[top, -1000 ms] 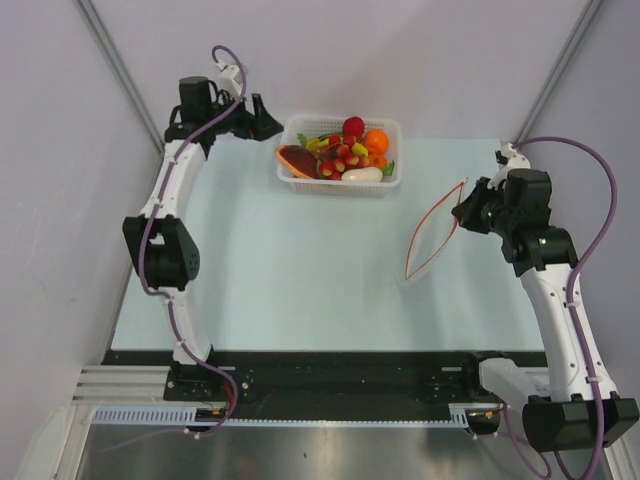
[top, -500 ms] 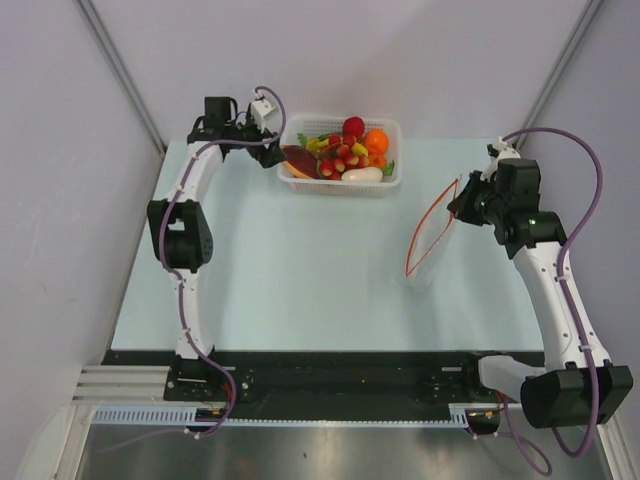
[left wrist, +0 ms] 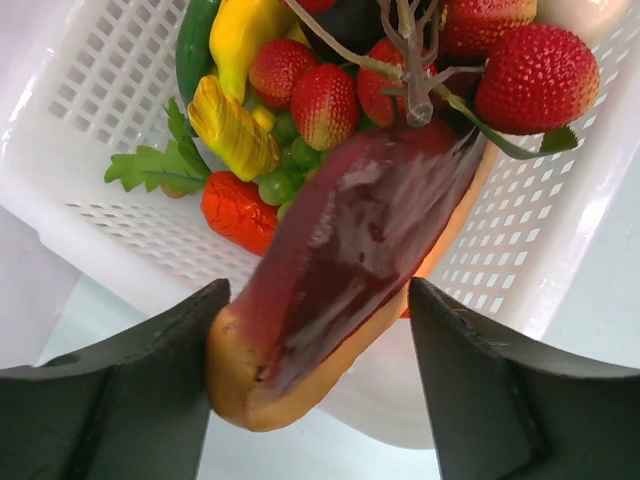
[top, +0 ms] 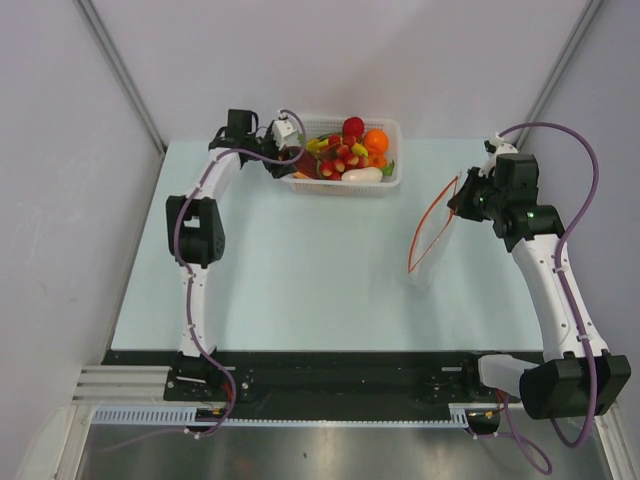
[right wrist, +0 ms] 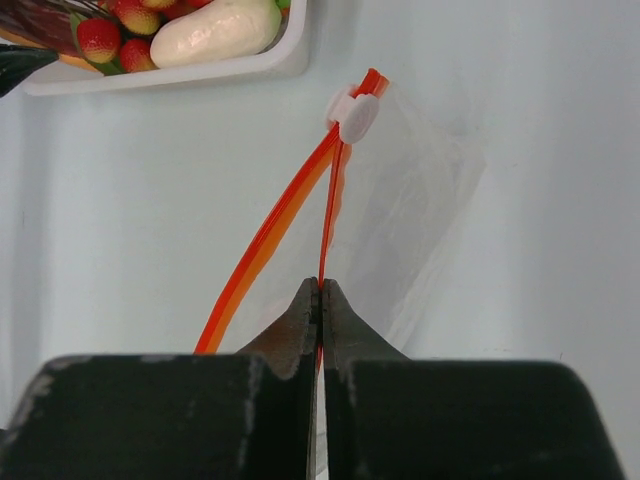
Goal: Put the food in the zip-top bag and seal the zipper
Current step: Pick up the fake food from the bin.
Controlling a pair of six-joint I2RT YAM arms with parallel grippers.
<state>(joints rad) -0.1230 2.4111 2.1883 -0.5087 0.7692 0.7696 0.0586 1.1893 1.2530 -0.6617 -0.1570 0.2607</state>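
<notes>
From above, the left arm is seen stretched to the basket, and the right arm bent, with the bag held at the right claw. At the left wrist, the left claw is spread apart, with the meat between its jaws. At the right wrist, the right claw is clamped on the zipper.

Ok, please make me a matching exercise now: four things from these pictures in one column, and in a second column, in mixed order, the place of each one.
Things
1. meat slab
2. zipper
3. white oval food
4. orange fruit

Places
A. near the far right corner of the basket
B. pinched in the shut right gripper
C. between the fingers of the open left gripper, sticking out over the basket's rim
D. lying in the basket along the wall nearer the arms

Pairs: 1-C, 2-B, 3-D, 4-A
</notes>
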